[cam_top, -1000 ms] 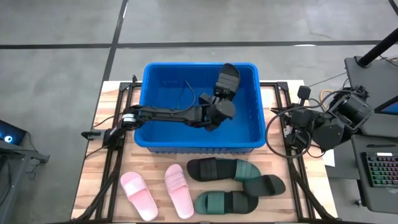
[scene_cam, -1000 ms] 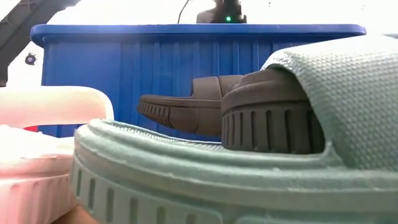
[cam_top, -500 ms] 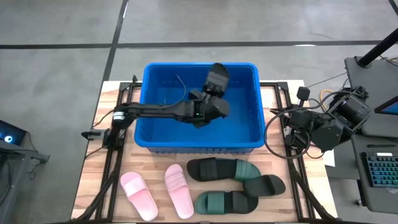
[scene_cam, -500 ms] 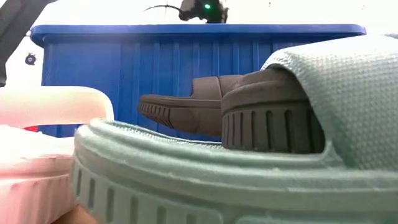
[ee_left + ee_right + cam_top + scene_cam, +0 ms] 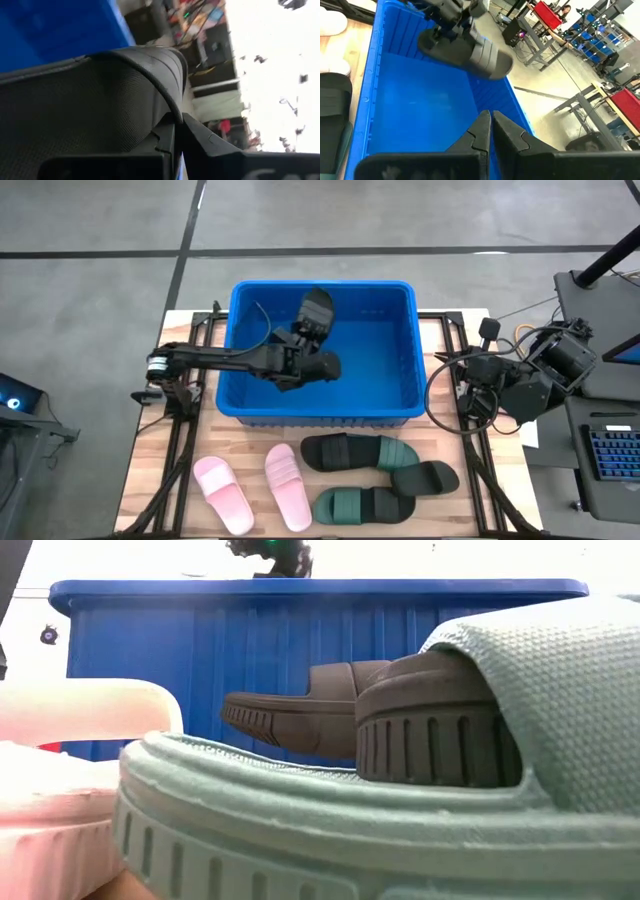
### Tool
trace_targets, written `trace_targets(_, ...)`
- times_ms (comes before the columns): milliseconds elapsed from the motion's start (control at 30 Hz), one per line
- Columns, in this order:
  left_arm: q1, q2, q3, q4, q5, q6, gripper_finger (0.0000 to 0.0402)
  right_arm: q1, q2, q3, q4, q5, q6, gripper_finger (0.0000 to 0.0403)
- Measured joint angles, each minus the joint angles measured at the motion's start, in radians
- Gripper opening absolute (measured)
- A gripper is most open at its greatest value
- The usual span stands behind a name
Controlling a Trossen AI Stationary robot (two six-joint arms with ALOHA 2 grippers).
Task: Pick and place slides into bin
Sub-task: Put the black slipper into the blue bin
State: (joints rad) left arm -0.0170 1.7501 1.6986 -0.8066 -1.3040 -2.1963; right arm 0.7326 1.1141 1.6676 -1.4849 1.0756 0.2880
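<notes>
A black slide [image 5: 316, 309] hangs over the inside of the blue bin [image 5: 400, 395], with my left gripper [image 5: 304, 338] shut on it; the right wrist view shows the same black slide [image 5: 472, 50] above the bin floor [image 5: 425, 115]. On the wood in front of the bin lie two pink slides [image 5: 224, 492] [image 5: 288, 486]. Beside them lie dark green and black slides [image 5: 352, 452] [image 5: 364, 505] [image 5: 426, 478], soles down. My right gripper [image 5: 490, 125] waits shut over the table's right side. My left gripper pinches the black slide at an edge beside its ribbed rim [image 5: 169, 102], between the two shut fingers [image 5: 200, 132]. The arm comes from the table's left, about level, and the slide sticks out past the fingers toward the far edge. It is lifted clear of the bin floor.
The bin [image 5: 300, 650] fills the middle of the table's far half, its near wall standing behind the loose slides. In the low view a green slide [image 5: 330, 830] fills the foreground, with a dark one [image 5: 320, 720] behind it. Cables and a stand [image 5: 470, 390] sit at the right.
My left gripper has moved toward the table's left edge over the bin, rolling somewhat, still shut on the black slide. The slide has travelled with it from the bin's far right part to its far middle, staying lifted. My right arm has kept still.
</notes>
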Motion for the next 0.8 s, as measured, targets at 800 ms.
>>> trace_targets(800, -0.003, -0.186, -0.308, 0.152, -0.031, -0.002, 0.0, -0.279, 0.003, -0.006, 0.145, -0.242, -0.132, 0.0008)
